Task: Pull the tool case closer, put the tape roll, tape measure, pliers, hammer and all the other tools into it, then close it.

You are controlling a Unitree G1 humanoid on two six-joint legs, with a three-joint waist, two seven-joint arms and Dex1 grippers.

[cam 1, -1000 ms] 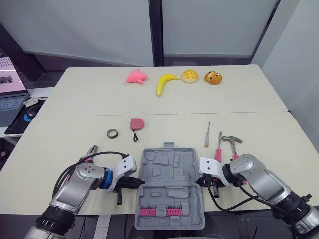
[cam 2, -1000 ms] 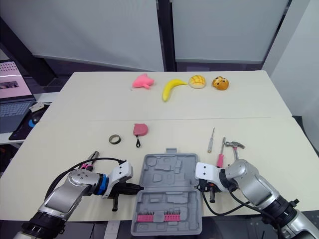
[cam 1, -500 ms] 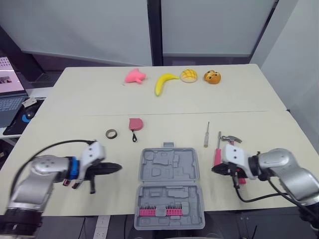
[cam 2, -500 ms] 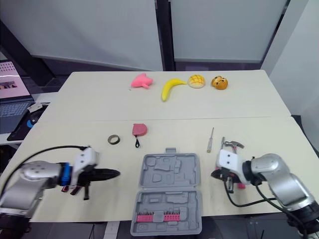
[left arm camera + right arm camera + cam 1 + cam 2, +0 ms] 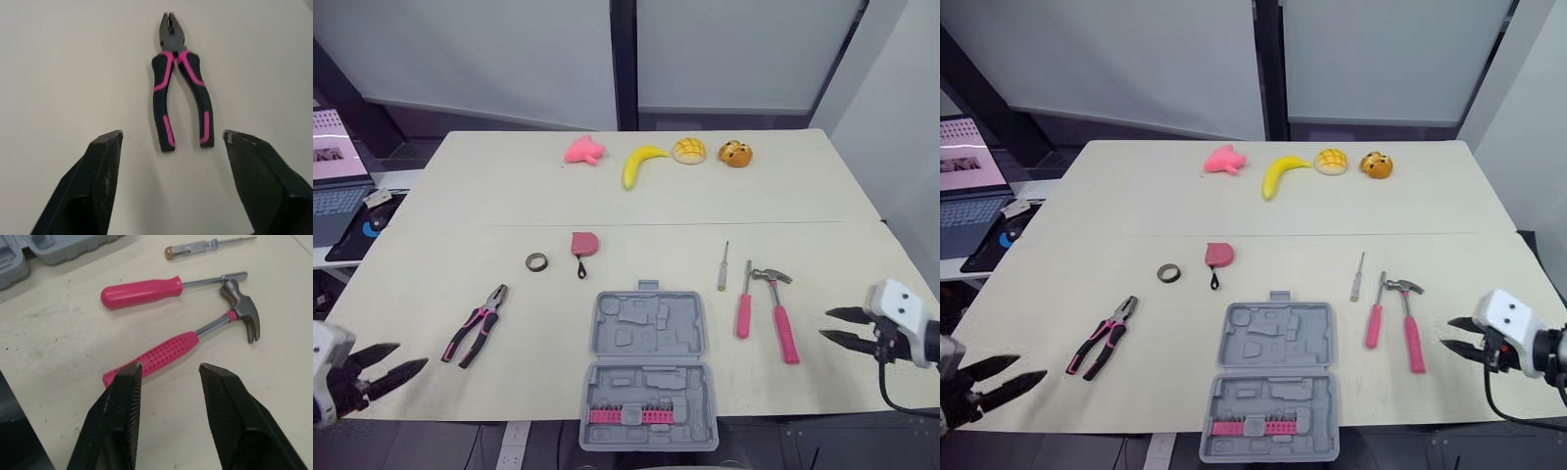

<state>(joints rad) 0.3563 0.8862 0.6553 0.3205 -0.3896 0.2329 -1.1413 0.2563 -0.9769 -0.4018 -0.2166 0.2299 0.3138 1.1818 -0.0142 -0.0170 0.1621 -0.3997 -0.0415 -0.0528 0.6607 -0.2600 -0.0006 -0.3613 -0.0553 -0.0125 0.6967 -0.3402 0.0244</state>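
I see the tool case (image 5: 649,367) lying open at the near edge of the desk (image 5: 431,215), in the middle. My left jaws are spread wide and empty, pointing at the pliers (image 5: 180,83). My right jaws are parted, holding nothing, near the hammer (image 5: 195,340). The tape roll (image 5: 536,261) and tape measure (image 5: 581,244) lie beyond the case.

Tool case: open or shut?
Open. The tool case lies spread flat, both moulded halves facing up; pliers and hammer lie outside it on the table.
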